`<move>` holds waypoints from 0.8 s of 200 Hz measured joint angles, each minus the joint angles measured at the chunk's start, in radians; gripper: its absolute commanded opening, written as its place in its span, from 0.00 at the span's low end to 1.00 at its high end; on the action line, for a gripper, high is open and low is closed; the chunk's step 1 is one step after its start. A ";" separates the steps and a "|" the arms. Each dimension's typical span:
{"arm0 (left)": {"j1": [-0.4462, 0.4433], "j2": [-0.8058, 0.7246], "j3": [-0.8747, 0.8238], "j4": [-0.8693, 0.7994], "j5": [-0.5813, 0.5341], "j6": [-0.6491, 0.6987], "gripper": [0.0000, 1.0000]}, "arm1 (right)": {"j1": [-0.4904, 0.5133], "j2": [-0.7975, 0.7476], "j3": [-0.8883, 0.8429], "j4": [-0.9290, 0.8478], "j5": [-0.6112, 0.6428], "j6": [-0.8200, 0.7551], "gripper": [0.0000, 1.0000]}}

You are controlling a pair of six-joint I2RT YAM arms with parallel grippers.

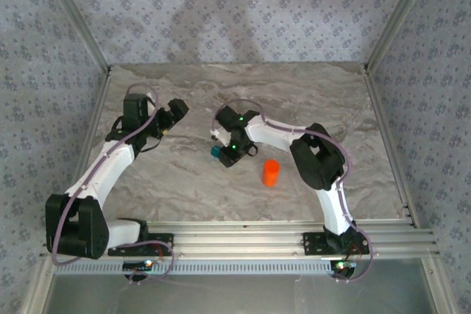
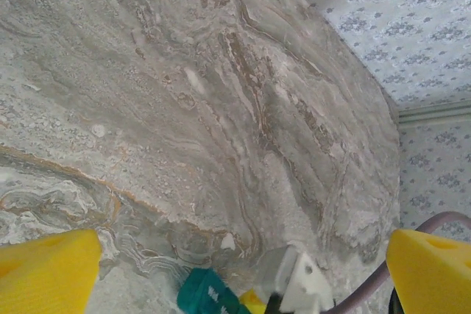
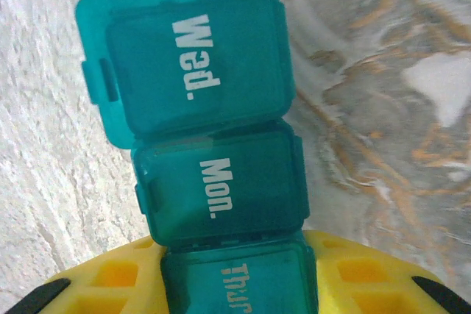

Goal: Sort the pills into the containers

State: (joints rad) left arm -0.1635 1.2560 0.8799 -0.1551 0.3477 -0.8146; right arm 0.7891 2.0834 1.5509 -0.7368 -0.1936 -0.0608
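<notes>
The containers are a teal pill box point(image 3: 213, 174), a strip with lids marked Wed., Mon. and Thur. My right gripper point(image 3: 235, 281) is shut on its Thur. end, a yellow finger on either side. The Wed. lid sits larger and askew from the other two. From above, the box point(image 1: 215, 152) is at mid-table under my right gripper point(image 1: 223, 149). My left gripper point(image 1: 175, 112) hovers to its left, open and holding nothing. Its wrist view looks past wide-apart yellow fingers point(image 2: 44, 270) to the box point(image 2: 210, 295). A white fleck point(image 2: 228, 241) lies near the box; pill or marble, I cannot tell.
An orange cylindrical bottle point(image 1: 271, 173) stands upright right of the box, close to the right arm's elbow. The marble table point(image 1: 184, 182) is walled by patterned panels on three sides, with an aluminium rail along the near edge.
</notes>
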 measured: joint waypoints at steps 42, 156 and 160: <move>0.000 -0.006 -0.013 0.000 0.000 0.003 0.99 | 0.021 0.012 0.000 -0.024 0.048 -0.053 0.50; 0.000 -0.005 -0.015 0.000 0.004 0.004 0.99 | -0.031 0.013 0.032 -0.095 0.222 -0.051 0.59; 0.000 -0.005 -0.015 0.000 0.004 0.004 0.99 | -0.035 0.013 0.038 -0.098 0.225 -0.050 0.59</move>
State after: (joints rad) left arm -0.1635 1.2510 0.8650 -0.1547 0.3515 -0.8104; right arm 0.7536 2.0960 1.5887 -0.8352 0.0315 -0.1108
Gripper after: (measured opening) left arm 0.992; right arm 0.585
